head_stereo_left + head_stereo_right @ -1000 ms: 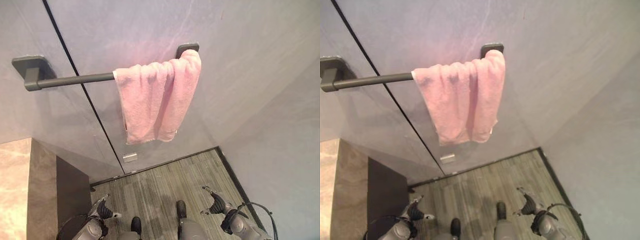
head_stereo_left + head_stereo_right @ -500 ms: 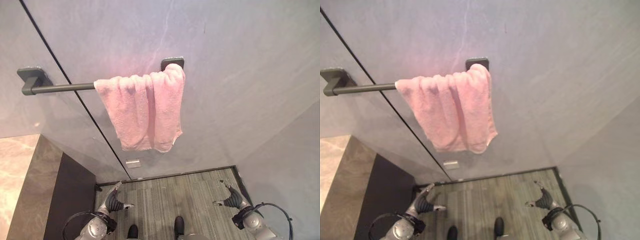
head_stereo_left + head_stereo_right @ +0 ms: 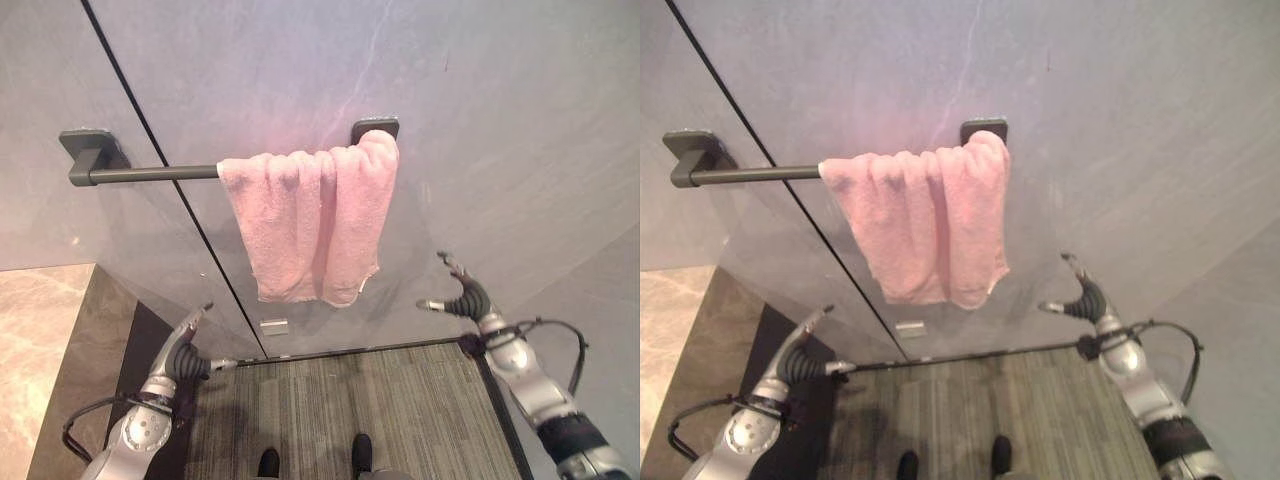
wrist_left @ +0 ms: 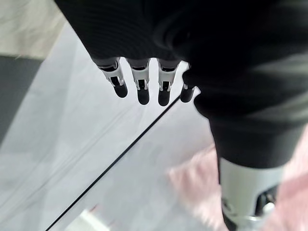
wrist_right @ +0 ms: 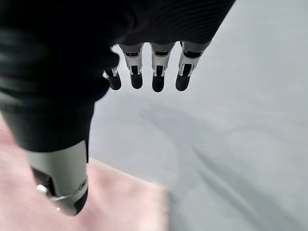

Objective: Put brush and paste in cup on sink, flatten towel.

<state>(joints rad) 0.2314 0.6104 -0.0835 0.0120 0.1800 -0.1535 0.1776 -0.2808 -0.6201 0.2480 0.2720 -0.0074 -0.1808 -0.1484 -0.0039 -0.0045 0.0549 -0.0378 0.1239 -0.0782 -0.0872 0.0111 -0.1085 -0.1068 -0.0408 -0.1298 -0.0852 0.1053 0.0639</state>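
Both eye views look from the head at the wall [image 3: 500, 120], sharing the towel [image 3: 315, 220] at 12 o'clock on its bar [image 3: 150, 173] and the floor [image 3: 350, 400] at 6. Each wrist view looks along its own robot hand, very near the wall, catching towel edge.

Both arms are raised in front of the robot, hands empty. The left hand [image 3: 183, 357] sits low at the left, fingers [image 4: 138, 87] straight in a row and thumb [image 3: 223, 364] pointing inward. The right hand [image 3: 465, 295] is lifted higher at the right, fingers [image 5: 156, 72] extended, thumb [image 3: 429, 304] spread apart, the silver-grey forearm angling down behind it.
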